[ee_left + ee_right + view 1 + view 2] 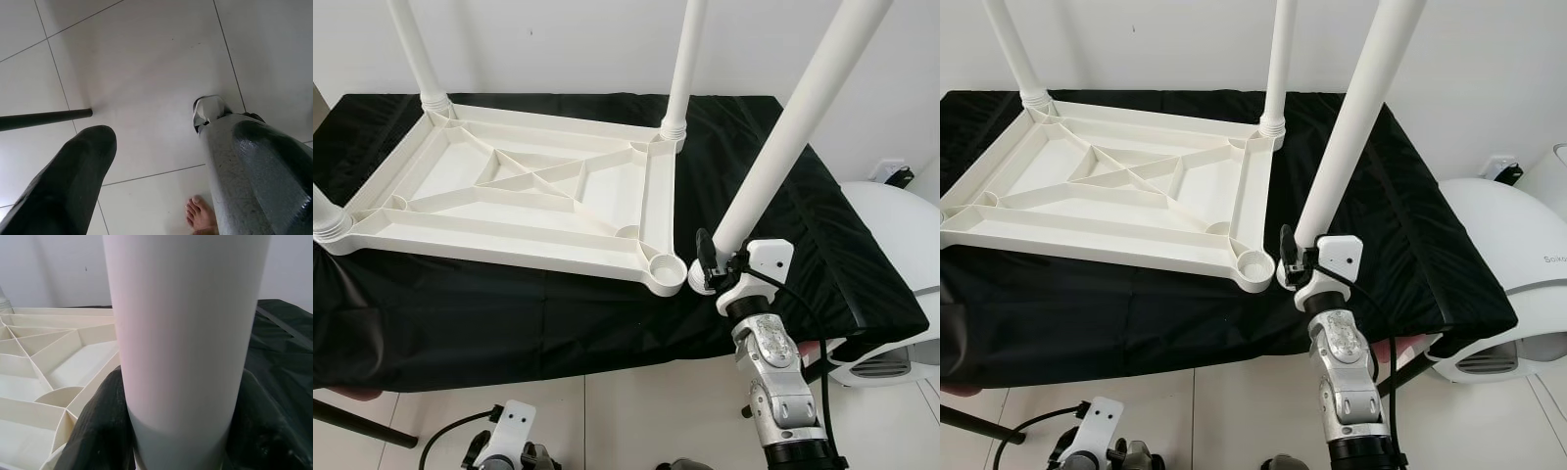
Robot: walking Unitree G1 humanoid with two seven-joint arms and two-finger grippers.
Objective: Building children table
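Nearest us, our right gripper (708,266) is clamped on the lower end of a white table leg (793,127), which leans away to the upper right. Its foot sits just beside the empty corner socket (666,266) of the upturned tabletop (524,191) lying on the black cloth (783,245). Three other legs already stand in their corners. Our left gripper (146,161) hangs idle over the tiled floor, fingers apart.

We judge the tilt to be the main risk: pushed in at this angle, the leg could jam on the socket rim or shove the whole tabletop across the cloth.
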